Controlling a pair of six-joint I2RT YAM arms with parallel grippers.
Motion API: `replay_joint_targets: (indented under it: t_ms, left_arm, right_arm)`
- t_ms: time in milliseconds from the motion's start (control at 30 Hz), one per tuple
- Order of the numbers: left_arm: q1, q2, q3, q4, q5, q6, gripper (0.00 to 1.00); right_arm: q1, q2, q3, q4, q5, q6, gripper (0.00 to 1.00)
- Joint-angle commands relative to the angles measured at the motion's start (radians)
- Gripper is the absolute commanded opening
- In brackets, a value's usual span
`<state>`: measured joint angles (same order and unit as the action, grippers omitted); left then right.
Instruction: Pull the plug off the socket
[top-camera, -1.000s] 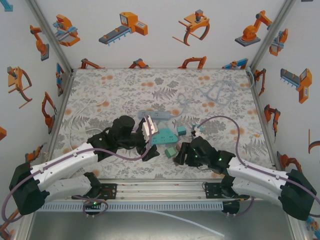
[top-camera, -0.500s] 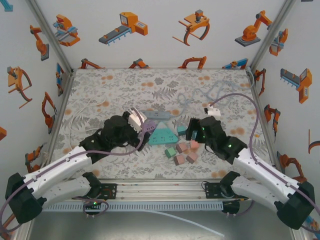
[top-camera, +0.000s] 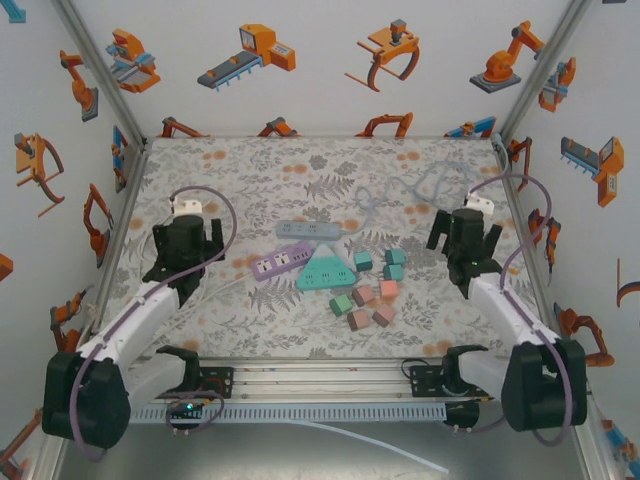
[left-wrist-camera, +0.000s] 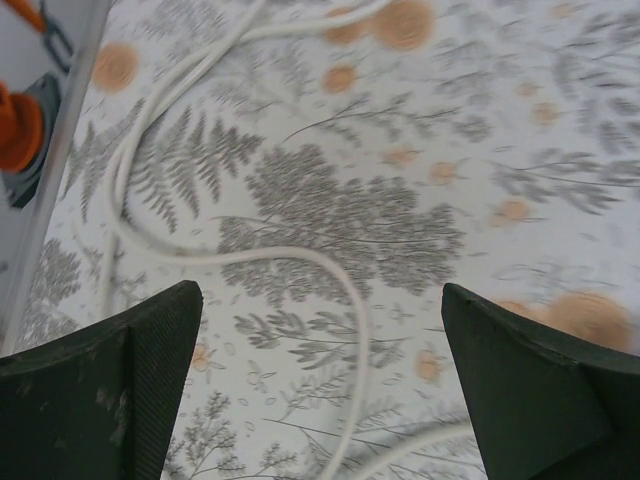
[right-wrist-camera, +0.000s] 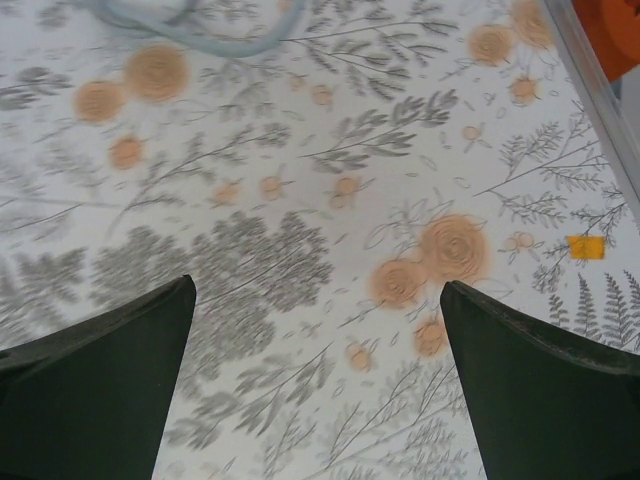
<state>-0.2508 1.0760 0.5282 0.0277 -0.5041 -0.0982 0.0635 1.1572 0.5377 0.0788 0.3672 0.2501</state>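
As robot-print walls (top-camera: 330, 60) ring it, the floral tabletop (top-camera: 250, 180) bears socket strips (top-camera: 280, 262).

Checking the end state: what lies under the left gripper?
A white cable curving across the floral table cover, below the open left gripper. Whatever sits beneath the two fingers is covered.

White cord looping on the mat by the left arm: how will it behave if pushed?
Thin white cord lies in loose curves, so probably floppy; a push would likely bend it, not slide it whole. Its thinness suggests light.
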Motion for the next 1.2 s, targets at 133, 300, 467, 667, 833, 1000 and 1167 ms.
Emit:
replay_joint_targets:
  t_ms: [133, 300, 467, 667, 833, 1000, 1167]
  left_arm:
    - [0.145, 0.197, -0.097, 0.447, 0.141, -0.010, 0.97]
    - [0.176, 0.323, -0.067, 0.570, 0.201, 0.005, 0.97]
    - [0.220, 0.454, -0.129, 0.803, 0.300, 0.015, 0.97]
    - [0.209, 0.469, -0.143, 0.855, 0.277, 0.028, 0.97]
    - [0.206, 0.460, -0.137, 0.828, 0.276, 0.027, 0.97]
    - [0.206, 0.463, -0.139, 0.837, 0.276, 0.027, 0.97]
    - [0.206, 0.464, -0.139, 0.840, 0.276, 0.028, 0.97]
  right_arm:
    - [-0.047, 0.256, -0.028, 0.405, -0.072, -0.088, 1.00]
    - [-0.057, 0.351, -0.028, 0.545, -0.076, -0.141, 0.99]
    - [-0.076, 0.407, -0.197, 0.918, -0.200, -0.172, 1.00]
    - [-0.078, 0.383, -0.180, 0.840, -0.182, -0.158, 0.99]
    - [-0.079, 0.386, -0.166, 0.817, -0.194, -0.163, 0.99]
    - [-0.078, 0.388, -0.160, 0.814, -0.212, -0.166, 0.99]
    - [-0.079, 0.385, -0.160, 0.811, -0.212, -0.167, 0.99]
